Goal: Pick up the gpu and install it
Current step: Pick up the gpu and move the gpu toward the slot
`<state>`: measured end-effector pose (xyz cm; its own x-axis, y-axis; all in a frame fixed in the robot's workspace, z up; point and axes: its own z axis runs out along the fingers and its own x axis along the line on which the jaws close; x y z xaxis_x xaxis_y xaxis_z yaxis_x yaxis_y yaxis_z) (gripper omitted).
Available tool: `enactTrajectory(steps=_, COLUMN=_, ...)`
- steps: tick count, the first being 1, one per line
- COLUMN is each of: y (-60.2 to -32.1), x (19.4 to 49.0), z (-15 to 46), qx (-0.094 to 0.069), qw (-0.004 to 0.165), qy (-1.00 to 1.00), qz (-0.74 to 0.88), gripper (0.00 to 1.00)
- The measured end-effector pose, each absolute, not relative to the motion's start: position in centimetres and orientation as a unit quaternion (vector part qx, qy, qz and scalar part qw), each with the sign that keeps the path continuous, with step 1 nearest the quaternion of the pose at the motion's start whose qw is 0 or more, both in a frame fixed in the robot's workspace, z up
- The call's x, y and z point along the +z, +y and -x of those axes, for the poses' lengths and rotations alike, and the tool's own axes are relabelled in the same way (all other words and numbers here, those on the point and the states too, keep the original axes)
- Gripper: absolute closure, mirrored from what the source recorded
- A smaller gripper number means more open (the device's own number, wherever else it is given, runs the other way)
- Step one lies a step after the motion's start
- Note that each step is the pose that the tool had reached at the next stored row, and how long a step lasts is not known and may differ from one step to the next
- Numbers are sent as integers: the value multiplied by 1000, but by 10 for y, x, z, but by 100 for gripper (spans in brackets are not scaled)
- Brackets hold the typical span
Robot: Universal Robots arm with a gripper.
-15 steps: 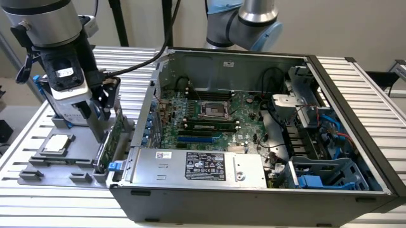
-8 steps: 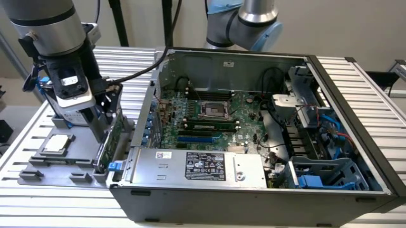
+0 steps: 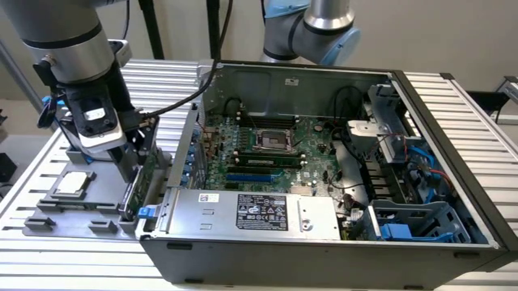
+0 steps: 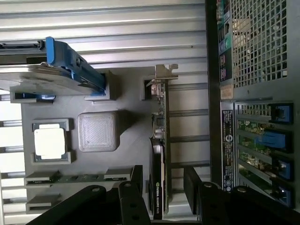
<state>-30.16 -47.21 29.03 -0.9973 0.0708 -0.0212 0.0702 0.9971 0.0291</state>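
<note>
Both gripper [image 4: 163,171] fingers [image 4: 137,180] flank the gpu [image 4: 159,126], case [image 4: 213,70] just beside

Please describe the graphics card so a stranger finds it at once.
Find the open computer case; a gray tray lies beside it, on the exterior view's left. The graphics card stands on edge there, the only board with a silver bracket.
</note>
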Motion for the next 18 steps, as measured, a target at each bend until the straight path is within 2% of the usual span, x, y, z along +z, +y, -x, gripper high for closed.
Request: enactTrajectory(steps=18, y=-472, x=258, z=301, qx=14, qw=11, qy=999, qz=-35, gripper=52)
